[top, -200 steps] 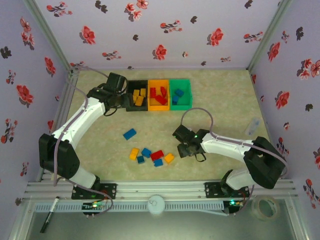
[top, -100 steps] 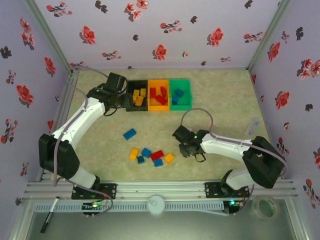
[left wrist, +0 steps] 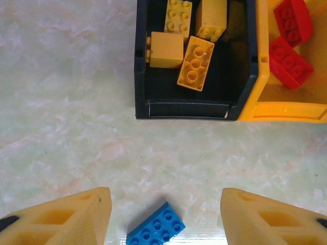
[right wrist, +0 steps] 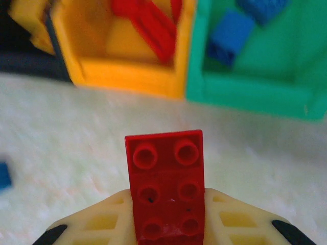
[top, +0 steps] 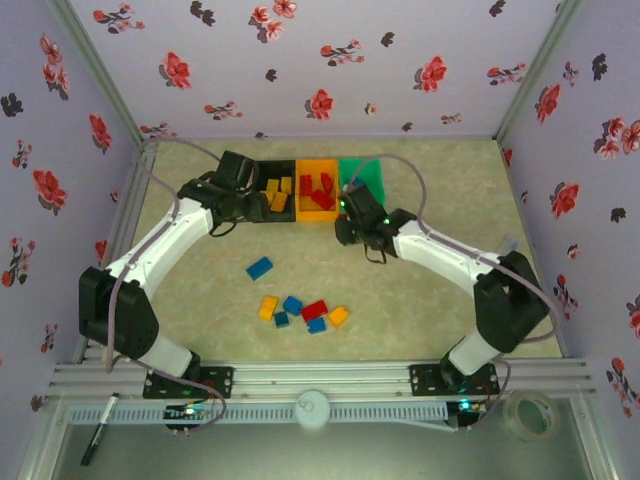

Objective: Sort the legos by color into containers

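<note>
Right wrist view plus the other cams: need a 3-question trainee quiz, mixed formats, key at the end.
1. Multiple choice: what colour is the brick clamped in the right gripper? A) blue B) red C) yellow
2. True or false: the black bin holds red bricks.
3. Short answer: judging by what lies in the bins, which bin matches the clamped brick?
Key: 1. B. 2. False; it holds yellow bricks. 3. The orange bin, where red bricks lie.
</note>
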Action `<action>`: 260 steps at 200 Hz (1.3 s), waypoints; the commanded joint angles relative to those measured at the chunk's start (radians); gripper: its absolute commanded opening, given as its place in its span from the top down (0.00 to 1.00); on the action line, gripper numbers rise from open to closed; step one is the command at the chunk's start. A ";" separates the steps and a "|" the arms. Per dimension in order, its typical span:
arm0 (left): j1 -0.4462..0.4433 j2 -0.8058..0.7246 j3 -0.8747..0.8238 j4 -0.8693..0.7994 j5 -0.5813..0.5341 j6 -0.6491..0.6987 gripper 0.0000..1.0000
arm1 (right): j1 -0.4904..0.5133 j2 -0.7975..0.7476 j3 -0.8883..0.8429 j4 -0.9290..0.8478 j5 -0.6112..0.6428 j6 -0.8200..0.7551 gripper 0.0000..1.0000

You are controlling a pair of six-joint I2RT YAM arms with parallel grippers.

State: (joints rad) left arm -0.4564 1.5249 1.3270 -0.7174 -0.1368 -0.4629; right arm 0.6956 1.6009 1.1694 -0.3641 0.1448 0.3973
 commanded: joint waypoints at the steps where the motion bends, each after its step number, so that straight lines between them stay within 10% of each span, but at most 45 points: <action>1: -0.004 -0.036 -0.028 0.007 0.006 -0.017 0.41 | -0.029 0.104 0.138 0.061 -0.042 -0.069 0.78; 88: -0.008 -0.072 -0.090 0.016 0.006 -0.023 0.42 | -0.101 0.504 0.620 0.053 -0.073 -0.095 0.70; 126: -0.010 -0.081 -0.102 0.009 0.006 -0.020 0.42 | -0.117 0.640 0.835 -0.067 -0.093 -0.113 0.34; 260: -0.037 -0.087 -0.183 -0.007 0.006 -0.033 0.37 | -0.117 0.315 0.471 0.044 -0.100 -0.096 0.31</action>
State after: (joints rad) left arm -0.4812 1.4643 1.1595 -0.7120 -0.1299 -0.4740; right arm 0.5823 1.9961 1.6936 -0.3618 0.0578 0.2955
